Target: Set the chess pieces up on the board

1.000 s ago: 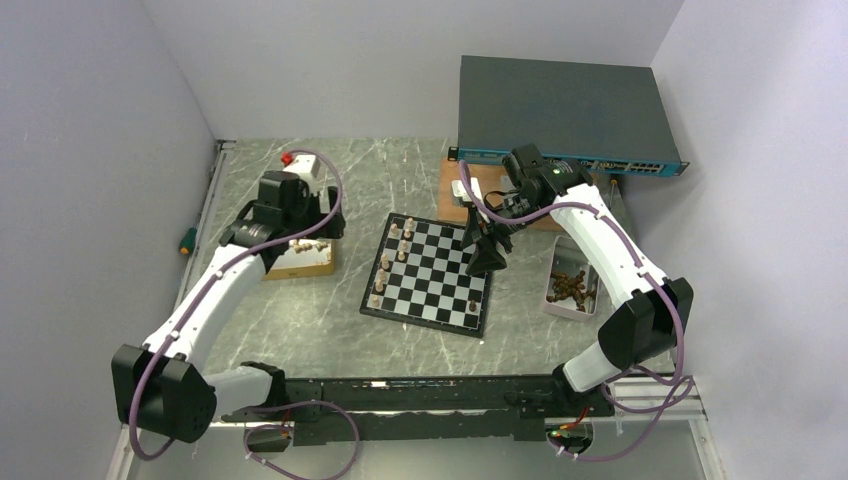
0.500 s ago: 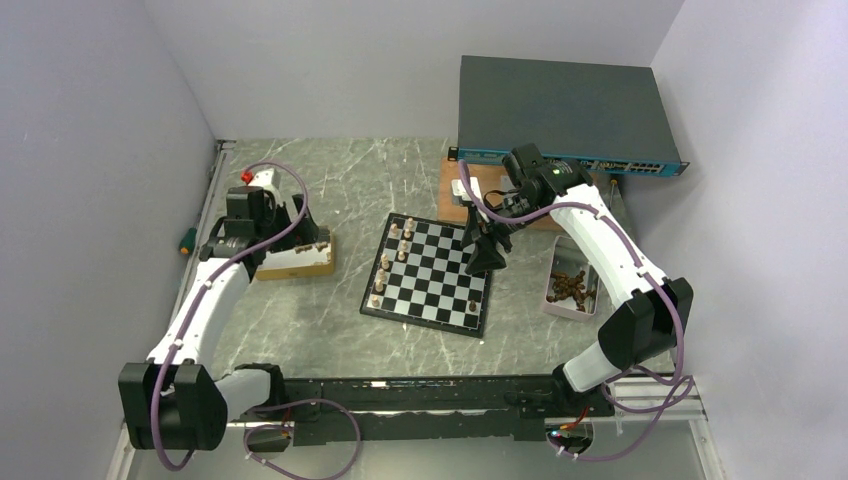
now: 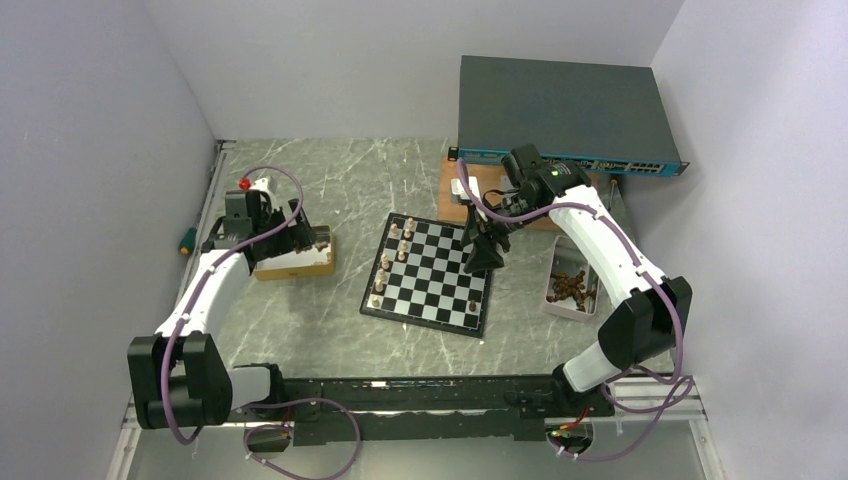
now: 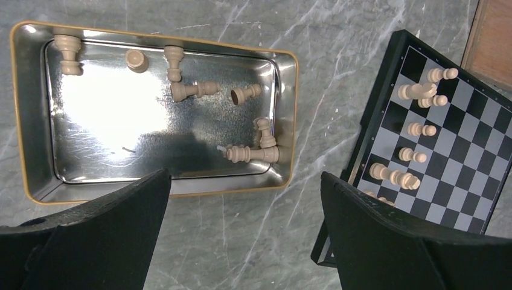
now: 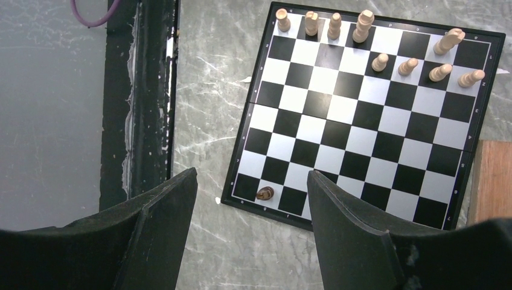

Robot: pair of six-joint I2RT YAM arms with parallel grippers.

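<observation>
The chessboard lies mid-table. Several light tan pieces stand along its left side, also seen in the right wrist view and the left wrist view. One dark brown piece stands on a near-corner square. More light pieces lie in a metal tin left of the board. My left gripper is open and empty, above the tin. My right gripper is open and empty, above the board's right edge.
A white tray of dark pieces sits right of the board. A brown wooden plank and a dark network switch stand at the back right. A screwdriver lies at the far left.
My left arm has swung left and its gripper has come down over the tin. The right arm and the pieces on the board have not moved.
</observation>
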